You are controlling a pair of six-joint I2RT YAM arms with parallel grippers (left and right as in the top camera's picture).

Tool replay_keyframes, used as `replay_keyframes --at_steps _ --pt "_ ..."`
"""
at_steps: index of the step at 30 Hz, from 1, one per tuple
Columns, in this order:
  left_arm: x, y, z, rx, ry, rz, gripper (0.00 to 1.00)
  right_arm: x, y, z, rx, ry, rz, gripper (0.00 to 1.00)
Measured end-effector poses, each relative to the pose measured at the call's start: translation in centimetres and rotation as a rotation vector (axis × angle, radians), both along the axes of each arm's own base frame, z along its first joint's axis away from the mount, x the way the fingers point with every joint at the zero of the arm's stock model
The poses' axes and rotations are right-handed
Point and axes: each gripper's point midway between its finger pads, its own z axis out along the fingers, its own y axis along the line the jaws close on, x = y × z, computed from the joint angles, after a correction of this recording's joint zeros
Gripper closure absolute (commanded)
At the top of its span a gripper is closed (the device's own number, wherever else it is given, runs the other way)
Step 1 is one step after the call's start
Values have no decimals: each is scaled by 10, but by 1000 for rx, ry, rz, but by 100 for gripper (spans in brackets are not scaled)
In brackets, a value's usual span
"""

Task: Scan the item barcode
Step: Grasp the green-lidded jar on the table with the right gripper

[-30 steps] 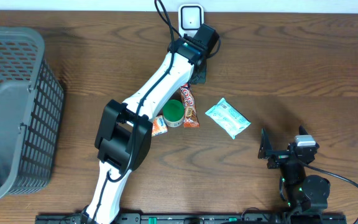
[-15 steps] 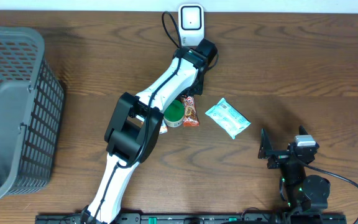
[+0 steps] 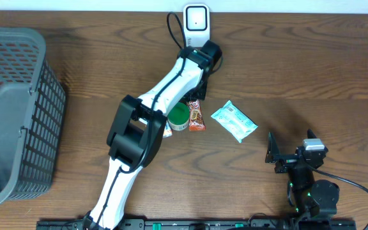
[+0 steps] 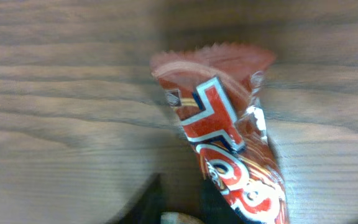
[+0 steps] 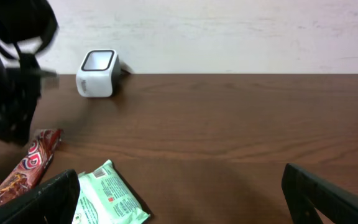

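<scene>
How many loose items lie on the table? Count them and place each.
4: a red snack bar mid-table, a green round tub beside it, a mint packet further right, an orange packet half under the left arm. More may hide beneath it.

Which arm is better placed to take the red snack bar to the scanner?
Left: its gripper hangs at the red snack bar, near the scanner; the right gripper sits open, far off.

A red snack wrapper (image 4: pixel 229 137) lettered white and navy, a mint-green packet (image 3: pixel 234 121), a white scanner (image 3: pixel 196 18) and a grey lattice basket (image 3: pixel 11 108) are being displayed on a brown wood-grained table (image 3: pixel 299 76).
</scene>
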Motion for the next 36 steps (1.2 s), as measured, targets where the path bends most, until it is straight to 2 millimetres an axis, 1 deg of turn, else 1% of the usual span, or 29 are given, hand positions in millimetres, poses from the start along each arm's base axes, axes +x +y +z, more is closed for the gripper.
replay_keyframes --at_steps 1,2,3,5,7,8,9,10,11,12,13,14,15,17,19,21,22,23,25,26,28,29,30,31,32,33,34,35,36 --pt "5 -1 12 -11 -26 -7 47 0 0 0 0 0 0 1" --pt "9 -1 27 -27 -59 -12 37 0 0 0 0 0 0 1" --pt "14 -2 46 -43 -102 -11 31 0 0 0 0 0 0 1" --pt "25 1 96 -72 -224 -7 23 0 0 0 0 0 0 1" --pt "36 8 167 -104 -408 2 18 0 0 0 0 0 0 1" --pt "37 14 209 -129 -515 16 16 0 0 0 0 0 0 1" --pt "33 25 267 -166 -659 42 16 0 0 0 0 0 0 1" --pt "28 35 309 -194 -767 68 16 0 0 0 0 0 0 1" --pt "17 49 358 -229 -895 103 16 0 0 0 0 0 0 1" --pt "-1 70 410 -265 -1033 153 16 0 0 0 0 0 -2 1" --pt "-23 91 453 -296 -1148 202 16 0 -1 0 -1 0 -7 1" --pt "-43 111 485 -321 -1237 247 16 0 -2 0 -1 -2 -9 1" --pt "-59 125 505 -334 -1296 279 16 1 -2 3 -1 -15 -10 1" --pt "-98 161 542 -357 -1415 365 16 1 -1 13 9 -52 -4 1" --pt "-132 192 567 -364 -1503 440 16 1 5 24 48 -95 27 1" --pt "-163 223 585 -346 -1582 522 16 -2 19 52 119 -201 113 1" --pt "-174 234 590 -338 -1608 554 16 -5 27 65 146 -245 160 1" --pt "-189 249 596 -329 -1642 598 16 -7 32 71 168 -259 195 1" --pt "-210 268 604 -320 -1686 660 16 -9 43 73 222 -231 260 1" --pt "-221 277 607 -320 -1709 693 16 -9 46 70 242 -203 278 1" --pt "-239 291 610 -321 -1734 735 16 -4 58 62 285 -87 336 1" --pt "-245 295 611 -323 -1742 746 16 -1 62 61 293 -37 356 1" --pt "-250 299 611 -312 -1747 754 16 4 68 65 302 21 388 1" --pt "-256 304 611 -288 -1750 753 16 17 76 79 307 94 425 1" --pt "-257 304 612 -270 -1748 745 16 24 82 78 305 193 440 1" --pt "-256 304 610 -246 -1740 734 16 32 90 86 296 261 467 1" --pt "-255 304 610 -214 -1733 716 16 48 107 97 266 369 509 1" --pt "-253 303 609 -185 -1725 699 16 56 117 104 240 417 533 1" --pt "-250 301 607 -152 -1714 683 16 65 129 106 217 472 549 1"
